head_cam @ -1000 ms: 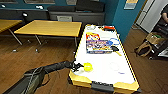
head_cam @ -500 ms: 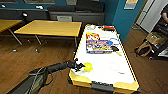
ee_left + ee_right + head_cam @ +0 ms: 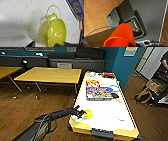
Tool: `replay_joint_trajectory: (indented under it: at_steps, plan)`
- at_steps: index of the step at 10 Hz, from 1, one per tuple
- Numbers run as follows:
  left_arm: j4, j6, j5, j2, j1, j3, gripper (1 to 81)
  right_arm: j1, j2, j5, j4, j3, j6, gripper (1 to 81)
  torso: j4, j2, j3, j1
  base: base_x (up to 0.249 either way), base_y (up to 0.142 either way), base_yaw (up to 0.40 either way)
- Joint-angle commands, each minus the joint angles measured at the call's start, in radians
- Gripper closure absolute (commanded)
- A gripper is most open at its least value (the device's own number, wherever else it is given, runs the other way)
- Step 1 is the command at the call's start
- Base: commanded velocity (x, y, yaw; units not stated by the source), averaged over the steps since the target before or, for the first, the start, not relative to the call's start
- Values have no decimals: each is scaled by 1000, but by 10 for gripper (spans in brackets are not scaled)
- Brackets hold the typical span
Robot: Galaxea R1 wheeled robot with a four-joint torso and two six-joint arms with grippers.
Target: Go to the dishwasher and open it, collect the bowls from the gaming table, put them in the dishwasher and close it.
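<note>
Collecting bowls is the step in hand: the left gripper (image 3: 81,113) is open at the yellow bowl (image 3: 88,113) near the table's (image 3: 110,119) near corner, not yet closed on its rim, so the next move calls for closing the fingers on it.
</note>
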Motion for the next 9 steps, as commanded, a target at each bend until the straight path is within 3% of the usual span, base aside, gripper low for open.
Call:
replay_joint_trajectory:
  at_steps: [1, 9]
  plan:
    - [-16, -5, 9, 7, -151, 11, 10, 5, -7, -31, -22, 3, 0, 811, 0, 0, 0, 0, 0, 0, 0]
    - [-4, 4, -15, 18, -97, 16, 10, 11, -4, -31, -22, 3, 0, 811, 0, 0, 0, 0, 0, 0, 0]
